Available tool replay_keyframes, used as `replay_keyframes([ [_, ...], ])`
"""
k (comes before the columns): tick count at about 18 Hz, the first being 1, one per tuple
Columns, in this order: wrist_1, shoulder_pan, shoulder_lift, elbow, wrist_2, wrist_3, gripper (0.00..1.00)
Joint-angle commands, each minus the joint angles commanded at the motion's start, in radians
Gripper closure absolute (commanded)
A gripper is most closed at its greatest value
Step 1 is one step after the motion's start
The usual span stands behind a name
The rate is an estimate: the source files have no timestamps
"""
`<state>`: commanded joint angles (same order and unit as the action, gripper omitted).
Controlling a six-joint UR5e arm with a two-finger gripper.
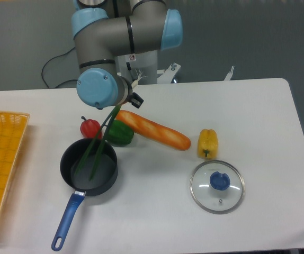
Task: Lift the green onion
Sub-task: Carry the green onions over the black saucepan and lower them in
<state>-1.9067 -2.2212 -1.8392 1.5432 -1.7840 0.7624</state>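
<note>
Item: green onion [96, 151], thin dark green stalks, pale end uppermost. Location: hanging off the desk surface, tips dangling over the black saucepan with blue handle [88, 167], toward the desk's left edge.

Tool: two-finger gripper [126, 92], mostly hidden behind the wrist; apparently clamped on the onion's upper end, jaws not visible.

Handling advice: keep a firm grip, lift straight, and clear the green bell pepper [119, 133] and red pepper [90, 127].

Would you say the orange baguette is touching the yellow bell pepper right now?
Apart. The camera view shows a strip of bare white table between the baguette's right tip and the yellow pepper.
</note>
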Motion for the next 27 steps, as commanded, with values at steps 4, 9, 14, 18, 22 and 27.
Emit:
replay_keyframes([
  [4, 0.002, 0.014, -0.017, -0.002, -0.003, -0.006, 0.90],
  [9, 0.011, 0.054, -0.072, -0.006, -0.009, -0.032, 0.89],
  [14, 0.012, 0.067, -0.098, -0.005, -0.003, -0.058, 0.89],
  [18, 0.021, 0.086, -0.112, -0.005, -0.009, -0.093, 0.88],
  [22, 0.026, 0.086, -0.120, -0.012, -0.003, -0.095, 0.88],
  [27, 0.041, 0.087, -0.132, -0.026, 0.005, -0.110, 0.85],
])
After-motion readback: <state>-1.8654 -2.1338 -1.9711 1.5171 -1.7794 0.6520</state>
